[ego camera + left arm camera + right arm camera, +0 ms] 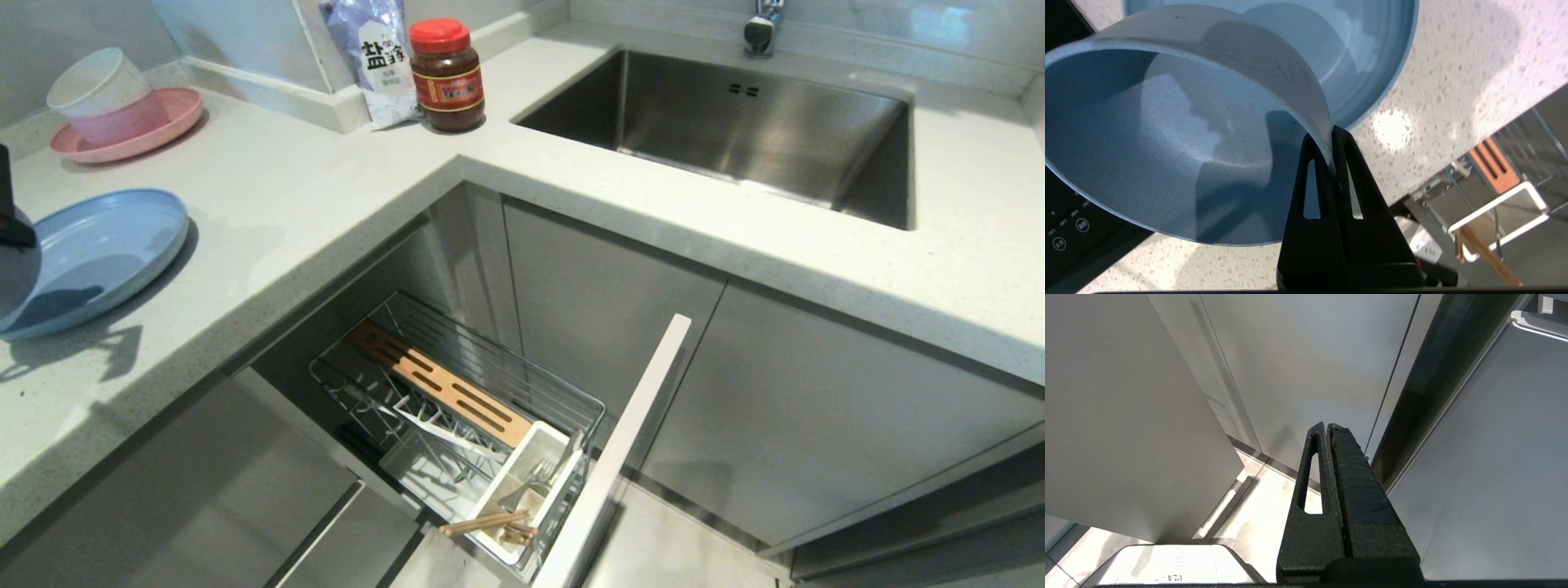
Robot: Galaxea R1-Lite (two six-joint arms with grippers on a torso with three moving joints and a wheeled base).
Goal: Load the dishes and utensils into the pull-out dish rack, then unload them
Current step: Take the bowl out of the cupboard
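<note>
Pinching the rim of the light-blue bowl [1167, 134] above the light-blue plate [90, 253] on the table [326, 188], the left tool [1332, 157] is clamped shut on it. Unloading appears underway; next the bowl likely needs setting down on the light-blue plate.

The rim of a light-blue bowl [1167, 134] is pinched between the closed fingers of the left gripper [1331, 141], held tilted above a speckled countertop [1453, 81]. A light-blue plate [1372, 53] is seen behind it. A white caddy [1498, 206] with chopsticks [1488, 257] is seen below.
</note>
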